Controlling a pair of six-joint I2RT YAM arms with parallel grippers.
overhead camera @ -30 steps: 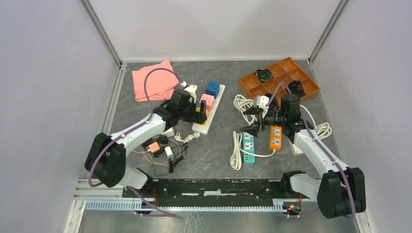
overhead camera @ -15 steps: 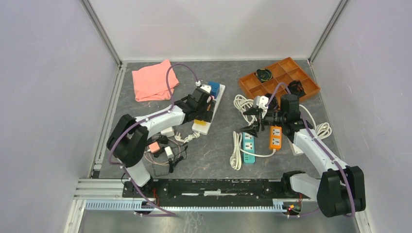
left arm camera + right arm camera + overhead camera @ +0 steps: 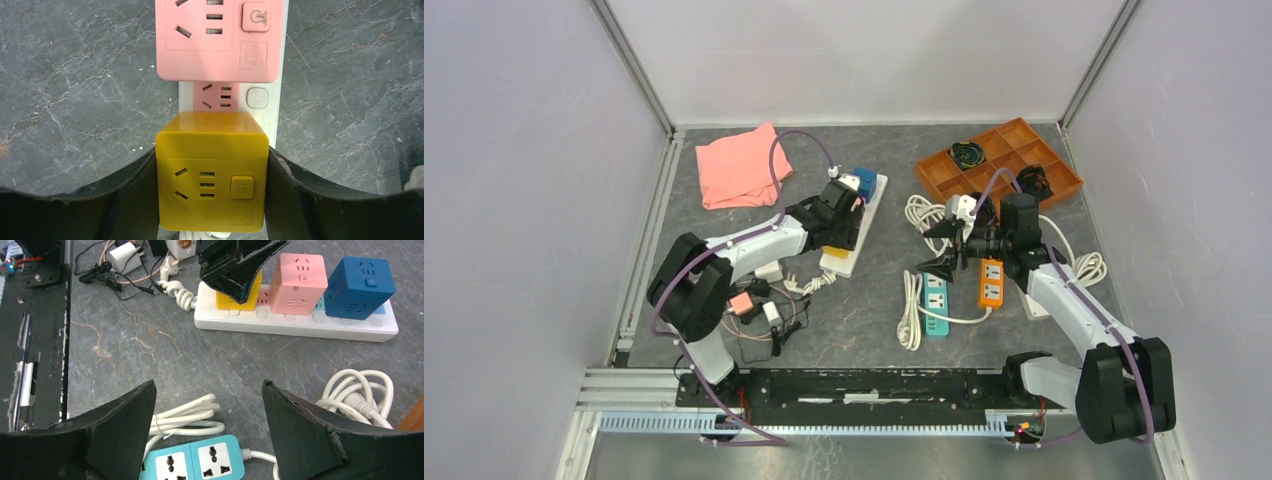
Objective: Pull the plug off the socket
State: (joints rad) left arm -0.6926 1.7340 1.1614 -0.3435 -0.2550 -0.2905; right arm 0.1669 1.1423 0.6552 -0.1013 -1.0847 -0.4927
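Bright even light, soft shadows, sharp focus throughout

Your left gripper (image 3: pixel 211 159) is closed round the yellow cube adapter (image 3: pixel 210 172). The pink cube adapter (image 3: pixel 217 40) stands just beyond it on the white power strip (image 3: pixel 278 107), leaving only a narrow gap. Bare table (image 3: pixel 75 75) lies on both sides of the strip there. At the strip's near end, its knotted cord (image 3: pixel 177 294) and a tangle of chargers and cables (image 3: pixel 754 305) crowd the surface. Your right gripper (image 3: pixel 207 385) hangs open above bare table, with the teal strip (image 3: pixel 195 462) and a cord coil (image 3: pixel 357 392) close by.
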